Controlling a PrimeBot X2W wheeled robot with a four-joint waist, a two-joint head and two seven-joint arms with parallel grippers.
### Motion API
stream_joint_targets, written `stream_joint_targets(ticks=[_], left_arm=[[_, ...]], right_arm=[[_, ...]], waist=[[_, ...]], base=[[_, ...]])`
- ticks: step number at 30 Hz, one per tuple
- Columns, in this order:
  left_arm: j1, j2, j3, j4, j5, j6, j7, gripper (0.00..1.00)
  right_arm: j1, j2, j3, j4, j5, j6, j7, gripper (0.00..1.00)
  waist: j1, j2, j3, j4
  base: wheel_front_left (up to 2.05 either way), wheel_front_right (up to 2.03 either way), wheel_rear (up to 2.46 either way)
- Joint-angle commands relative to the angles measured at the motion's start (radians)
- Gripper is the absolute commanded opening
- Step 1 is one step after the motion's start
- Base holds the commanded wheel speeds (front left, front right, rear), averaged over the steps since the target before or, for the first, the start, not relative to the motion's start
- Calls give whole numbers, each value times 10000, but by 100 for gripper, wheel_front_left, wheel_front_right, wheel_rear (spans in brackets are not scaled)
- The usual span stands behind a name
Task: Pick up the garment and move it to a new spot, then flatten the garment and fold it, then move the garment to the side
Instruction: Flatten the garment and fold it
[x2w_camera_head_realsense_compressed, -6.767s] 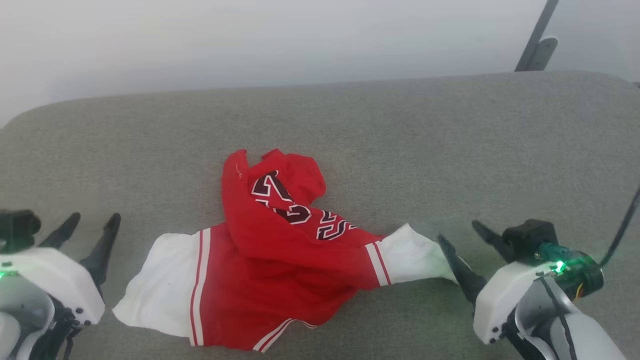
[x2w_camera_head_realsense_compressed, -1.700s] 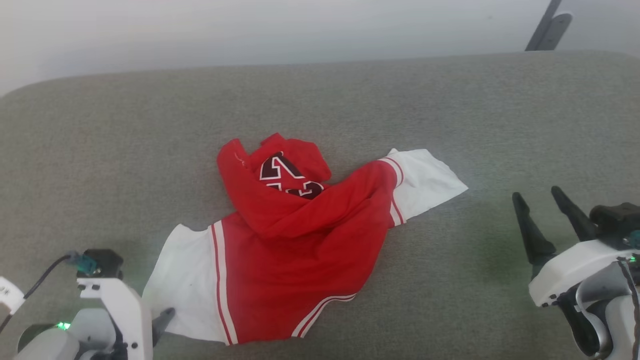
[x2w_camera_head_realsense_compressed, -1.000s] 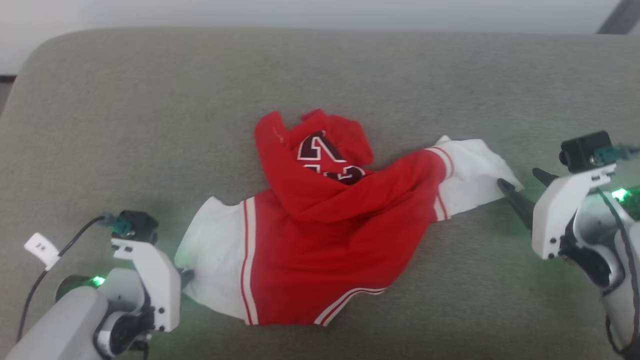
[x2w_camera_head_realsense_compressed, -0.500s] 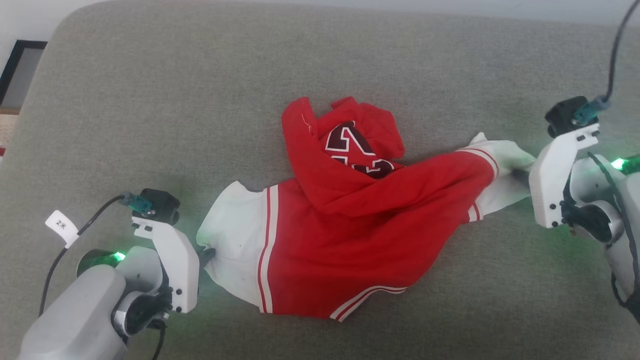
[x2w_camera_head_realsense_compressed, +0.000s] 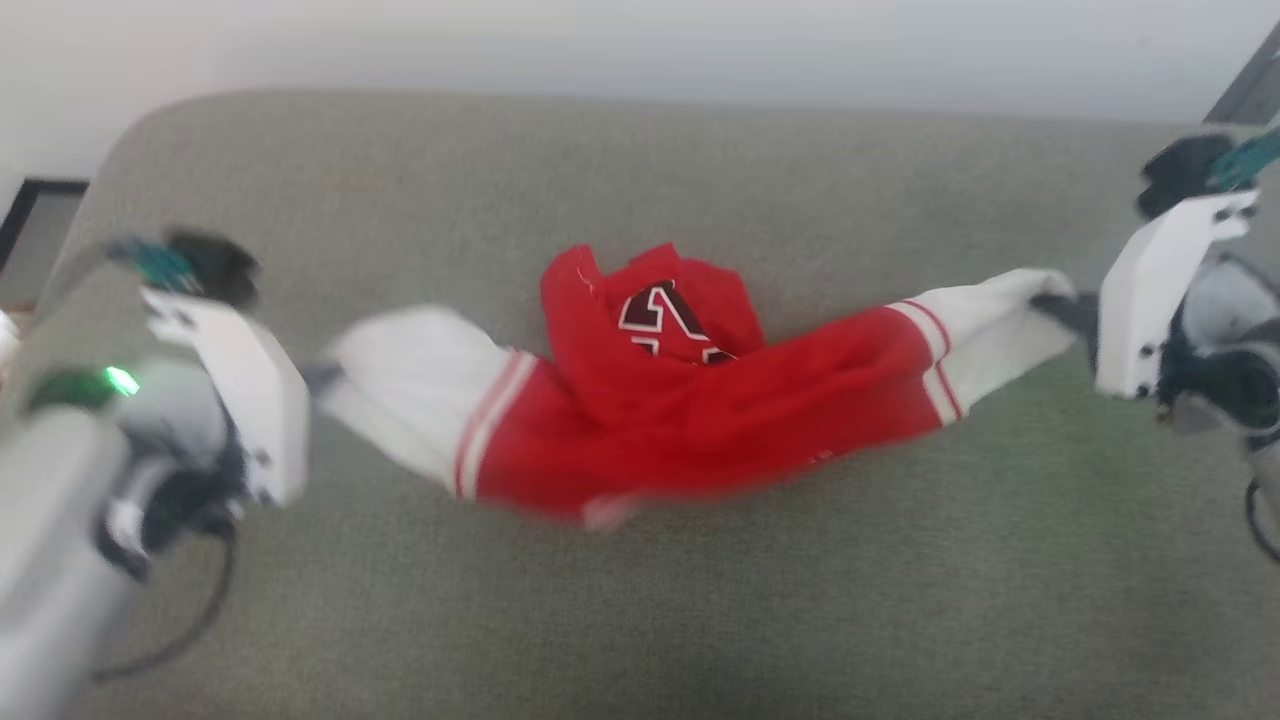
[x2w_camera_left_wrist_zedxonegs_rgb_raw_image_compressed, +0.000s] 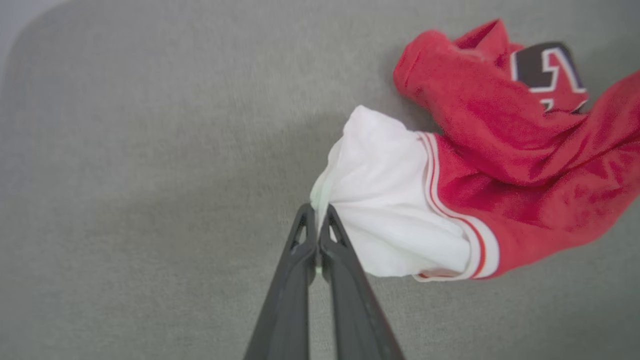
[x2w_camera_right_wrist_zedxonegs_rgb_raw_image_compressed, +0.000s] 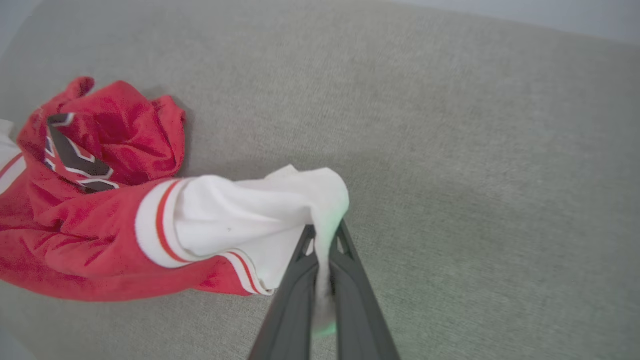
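Stretching between both arms, the garment (x2w_camera_head_realsense_compressed: 700, 420) sags crumpled over the middle of the grey fabric surface (x2w_camera_head_realsense_compressed: 700, 620). The left end effector (x2w_camera_left_wrist_zedxonegs_rgb_raw_image_compressed: 317, 222) is pinched closed on one white sleeve's edge, and the right end effector (x2w_camera_right_wrist_zedxonegs_rgb_raw_image_compressed: 326, 232) is pinched closed on the other sleeve.

The head camera looks down from above; both close wrist cameras share the garment (x2w_camera_head_realsense_compressed: 700, 430).
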Motion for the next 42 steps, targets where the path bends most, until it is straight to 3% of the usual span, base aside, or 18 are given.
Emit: stream_joint_targets(ticks=[1, 10, 16, 28, 35, 42], left_arm=[[-202, 113, 136, -114, -87, 83, 84, 0], [-1847, 825, 704, -939, 0, 354, 950, 0], [-3280, 699, 859, -588, 381, 87, 717, 0], [-5269, 201, 765, 617, 1145, -434, -242, 0], [-6212, -149, 680, 1312, 1561, -648, -824, 0], [-7295, -686, 543, 2008, 2101, -700, -1684, 0]], right_arm=[[-199, -71, -61, -68, 76, -18, 29, 0], [-1159, 258, -945, -208, 510, -16, -38, 0], [-1935, 828, -1654, -290, 500, -16, -528, 0], [-3014, 1440, -2801, 49, -584, -16, -1771, 0], [-3526, 1685, -3117, 127, -1481, -16, -2659, 0], [-4418, 1654, -2754, 71, -2684, -15, -4158, 0]], waist=[[0, 0, -281, -168], [0, 0, -1115, -517], [0, 0, -1581, -671], [0, 0, -1654, -756], [0, 0, -1035, -871], [0, 0, 425, -961]], base=[[0, 0, 0], [0, 0, 0], [0, 0, 0], [0, 0, 0], [0, 0, 0], [0, 0, 0]])
